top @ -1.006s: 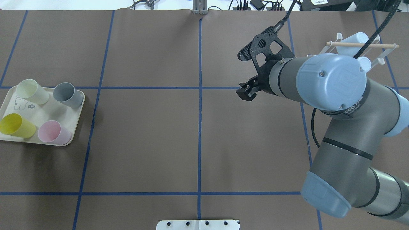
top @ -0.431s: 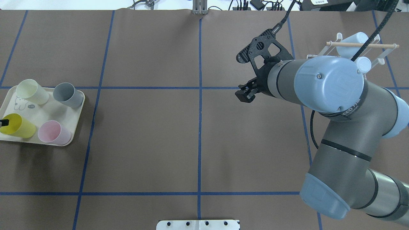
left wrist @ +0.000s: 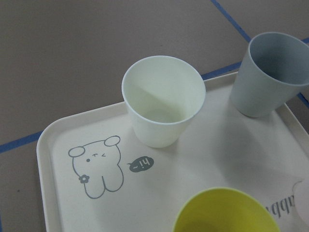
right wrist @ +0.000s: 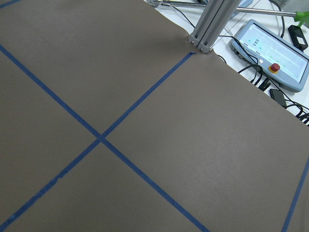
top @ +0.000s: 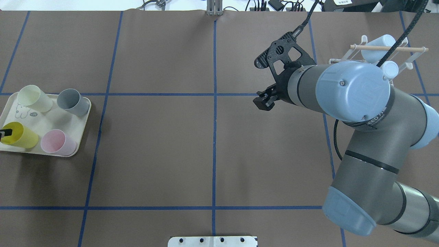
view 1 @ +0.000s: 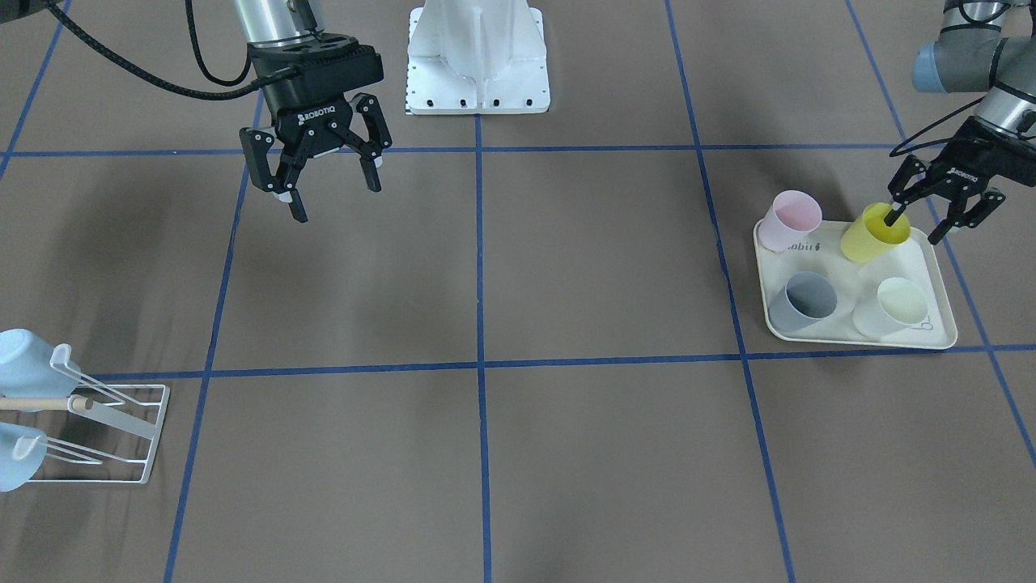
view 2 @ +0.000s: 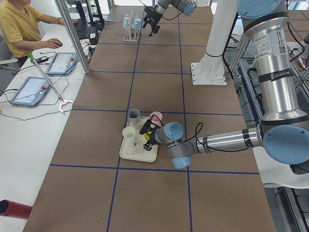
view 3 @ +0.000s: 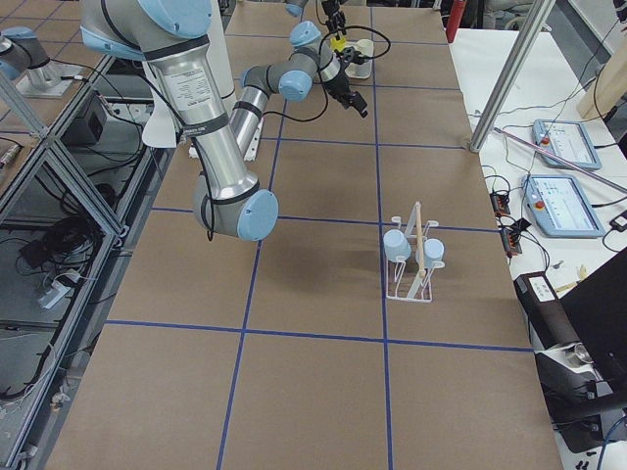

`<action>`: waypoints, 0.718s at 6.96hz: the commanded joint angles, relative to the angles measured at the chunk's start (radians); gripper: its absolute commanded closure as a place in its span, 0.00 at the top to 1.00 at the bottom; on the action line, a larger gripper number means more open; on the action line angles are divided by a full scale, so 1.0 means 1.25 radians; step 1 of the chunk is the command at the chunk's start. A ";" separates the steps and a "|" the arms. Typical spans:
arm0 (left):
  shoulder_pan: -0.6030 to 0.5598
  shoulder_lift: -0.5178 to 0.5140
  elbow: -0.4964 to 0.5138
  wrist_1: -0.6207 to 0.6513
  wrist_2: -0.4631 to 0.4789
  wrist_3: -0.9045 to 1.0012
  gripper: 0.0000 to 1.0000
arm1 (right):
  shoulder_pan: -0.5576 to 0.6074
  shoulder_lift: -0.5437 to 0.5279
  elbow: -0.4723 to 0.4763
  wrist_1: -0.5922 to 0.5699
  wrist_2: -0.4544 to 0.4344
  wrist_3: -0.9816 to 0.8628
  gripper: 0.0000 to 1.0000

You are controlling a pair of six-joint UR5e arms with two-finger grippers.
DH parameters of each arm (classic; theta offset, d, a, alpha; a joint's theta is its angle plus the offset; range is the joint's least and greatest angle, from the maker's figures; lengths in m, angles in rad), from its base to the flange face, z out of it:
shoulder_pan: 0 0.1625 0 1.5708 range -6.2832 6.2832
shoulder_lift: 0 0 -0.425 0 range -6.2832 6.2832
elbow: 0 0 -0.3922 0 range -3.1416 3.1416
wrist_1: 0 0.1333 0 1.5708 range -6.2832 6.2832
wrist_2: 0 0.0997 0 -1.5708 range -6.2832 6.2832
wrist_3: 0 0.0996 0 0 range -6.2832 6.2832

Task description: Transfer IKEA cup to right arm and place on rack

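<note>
Several IKEA cups stand on a cream rabbit-print tray: yellow, pink, grey and pale cream. My left gripper is open at the yellow cup, with one finger inside its rim and the other outside by the tray's edge. In the left wrist view the yellow cup sits at the bottom, with the cream cup beyond it. My right gripper hangs open and empty above the table, far from the white wire rack.
The rack holds two light blue cups and a wooden rod. The robot's white base stands at the table's middle edge. A seated person and touch panels are beside the table in the exterior left view.
A finger of my left gripper has come in from the overhead view's left edge and now sits in the yellow cup. The right arm has shifted only slightly.
</note>
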 commanded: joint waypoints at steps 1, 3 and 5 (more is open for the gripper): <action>0.002 -0.003 0.001 0.000 0.000 0.000 0.37 | 0.000 -0.003 -0.001 0.000 -0.001 -0.001 1.00; 0.006 -0.005 0.002 0.001 0.000 0.000 0.37 | 0.000 -0.004 -0.002 0.000 -0.002 -0.001 1.00; 0.007 -0.007 0.003 0.001 0.000 0.000 0.15 | 0.000 -0.004 -0.002 0.000 -0.002 -0.001 1.00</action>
